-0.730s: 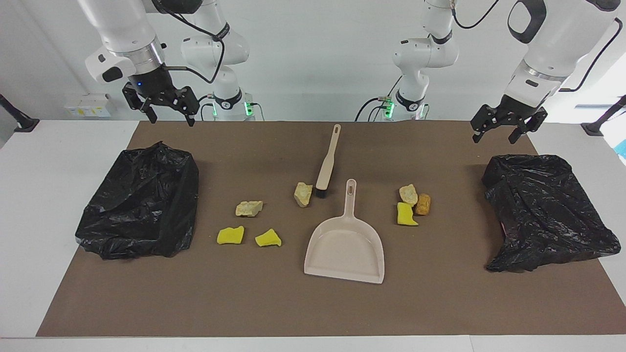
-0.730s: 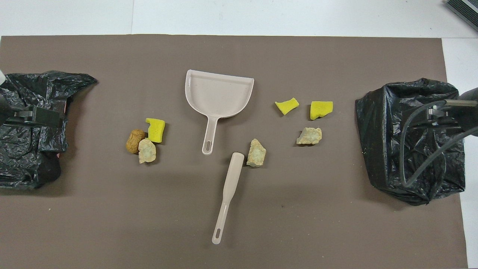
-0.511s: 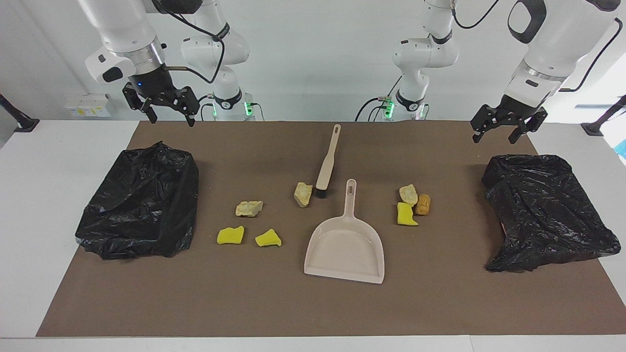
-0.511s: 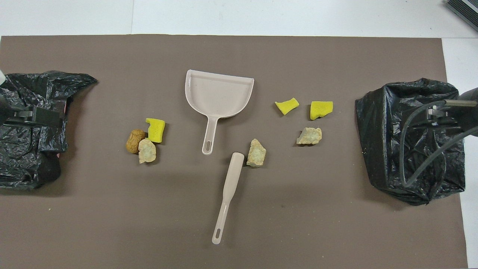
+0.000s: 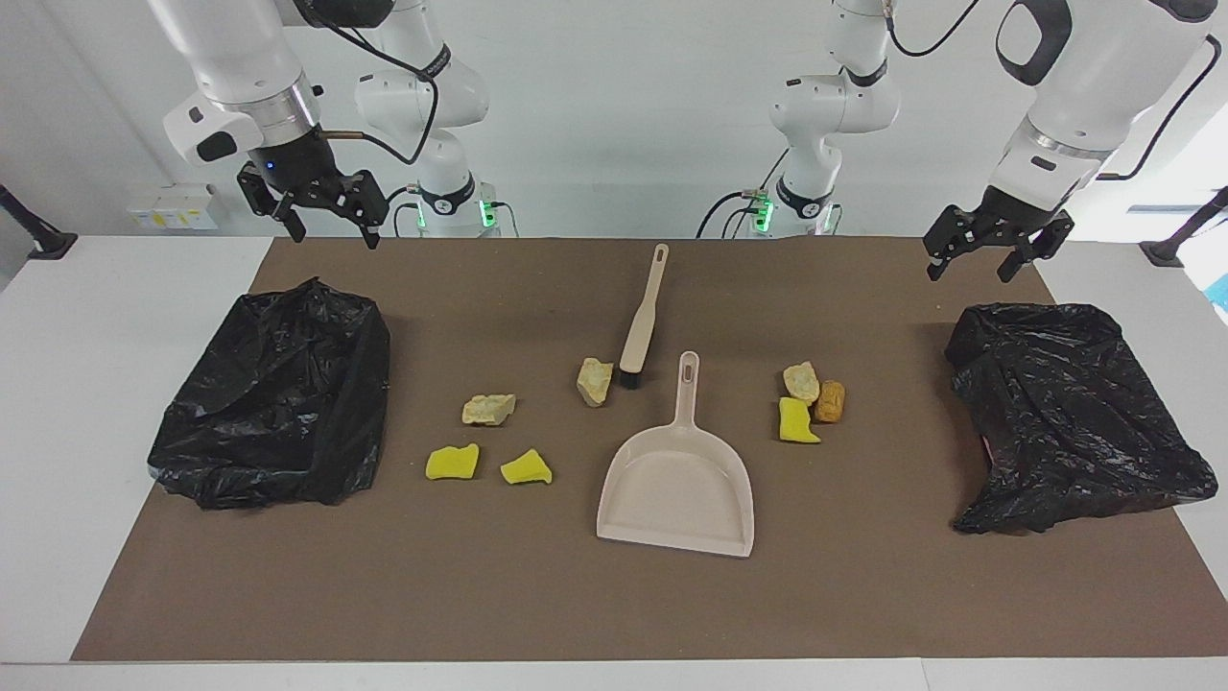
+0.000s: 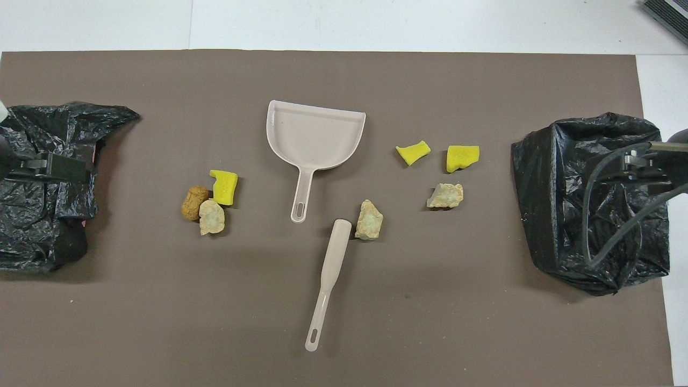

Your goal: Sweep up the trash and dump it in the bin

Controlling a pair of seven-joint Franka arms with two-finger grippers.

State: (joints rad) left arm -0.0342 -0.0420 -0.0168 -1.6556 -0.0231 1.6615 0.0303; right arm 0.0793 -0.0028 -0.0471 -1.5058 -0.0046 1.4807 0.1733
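dustpan: beige plastic dustpan (image 5: 676,489) mid-mat, farther from the robots than the beige brush (image 5: 641,321)
trash: foam chunks (image 5: 489,409) either side of it
bins: black-bagged bins (image 5: 273,408) at both mat ends

yellow, tan, orange trash (image 5: 799,420), scattered on mat (image 5: 863,595)

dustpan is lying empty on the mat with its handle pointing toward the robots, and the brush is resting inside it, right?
Not quite. The dustpan is empty, handle toward the robots, but the brush is not in it: it lies on the mat beside the handle, nearer to the robots, bristles touching a beige lump. The facing view shows this.
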